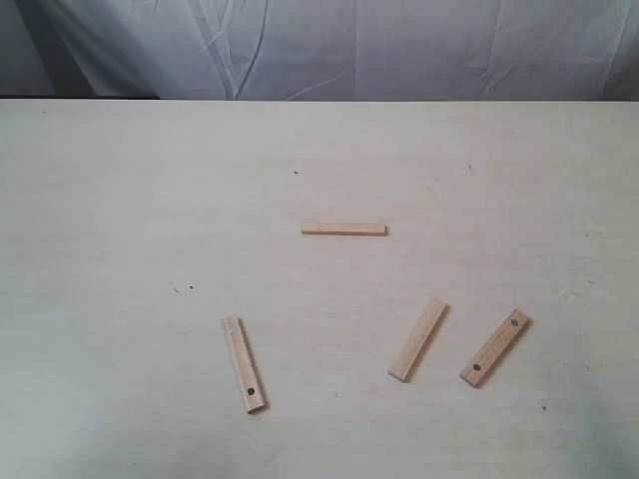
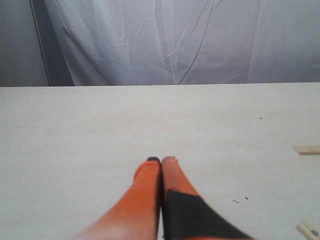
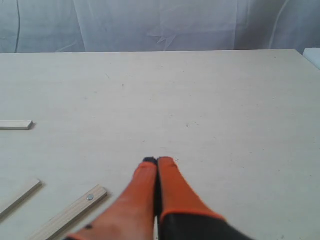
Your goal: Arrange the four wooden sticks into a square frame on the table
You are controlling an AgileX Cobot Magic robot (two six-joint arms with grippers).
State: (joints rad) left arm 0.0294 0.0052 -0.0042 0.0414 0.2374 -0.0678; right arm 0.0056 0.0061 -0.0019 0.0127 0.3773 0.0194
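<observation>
As seen from the left wrist, left gripper (image 2: 161, 161) closed: orange fingers (image 2: 147, 175) pressed tip to tip, nothing held, high over the table (image 2: 100, 130). Right gripper (image 3: 157, 161) likewise closed and empty, tips together above the same pale surface.

Nearest the right gripper in its wrist view: right-hand stick (image 3: 70, 214), flat, dark screw hole near its end. Just beyond that, middle stick (image 3: 17, 197), plain. Farther off, the end of the far stick (image 3: 15, 124). At the frame edge of the left wrist view, one corner of the left stick (image 2: 309, 230), hole showing.

In the exterior view, all four flat on the table, scattered, none touching, no corner joined. Far stick (image 1: 343, 229) near the centre, lying crosswise. Left stick (image 1: 244, 364) toward the front, nearly lengthwise, hole at its near end. Middle stick (image 1: 418, 339) right of centre, slanted. Right-hand stick (image 1: 495, 347) near it, roughly parallel, a hole at each end. Behind the far table edge, creased white cloth (image 1: 349, 50).
</observation>
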